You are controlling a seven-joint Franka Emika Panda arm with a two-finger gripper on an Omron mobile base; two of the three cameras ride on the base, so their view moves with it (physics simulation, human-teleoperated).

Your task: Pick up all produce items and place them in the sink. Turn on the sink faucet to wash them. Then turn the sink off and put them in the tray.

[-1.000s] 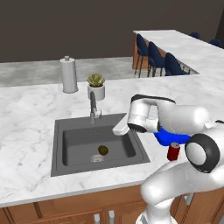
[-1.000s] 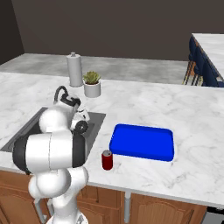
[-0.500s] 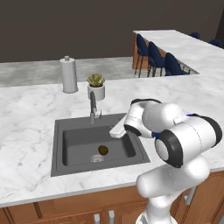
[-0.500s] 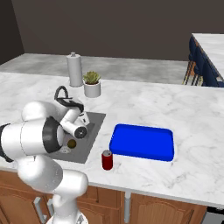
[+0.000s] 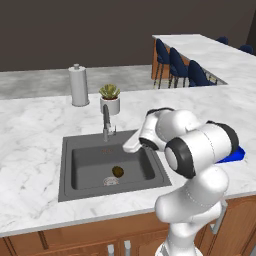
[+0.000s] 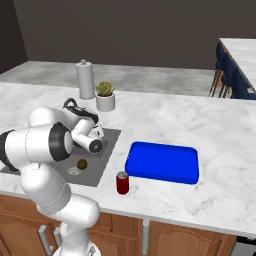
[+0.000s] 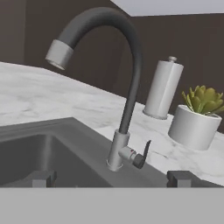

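Observation:
A small brown-olive produce item (image 5: 117, 171) (image 6: 82, 163) lies on the floor of the dark grey sink (image 5: 67, 165) (image 6: 109, 142), beside the round drain. The grey gooseneck sink faucet (image 5: 106, 122) (image 7: 127, 100) stands at the sink's back rim, its small side lever (image 7: 142, 156) pointing to the right. My gripper (image 5: 126, 148) (image 7: 111, 179) hovers over the sink's back right part, aimed at the faucet base. It is open, and nothing sits between its fingertips (image 7: 41, 178). The blue tray (image 6: 162, 162) (image 5: 236, 154) lies on the counter right of the sink.
A white paper-towel roll (image 5: 78, 86) (image 7: 162, 89) and a succulent in a white pot (image 5: 109, 99) (image 7: 197, 118) stand behind the faucet. A red can (image 6: 122, 182) sits near the counter's front edge between sink and tray. Bar stools (image 5: 175, 65) line the far counter.
The arm has folded, and the hand has shifted slightly left over the sink toward the faucet. The jaws stayed wide and the produce item has not moved.

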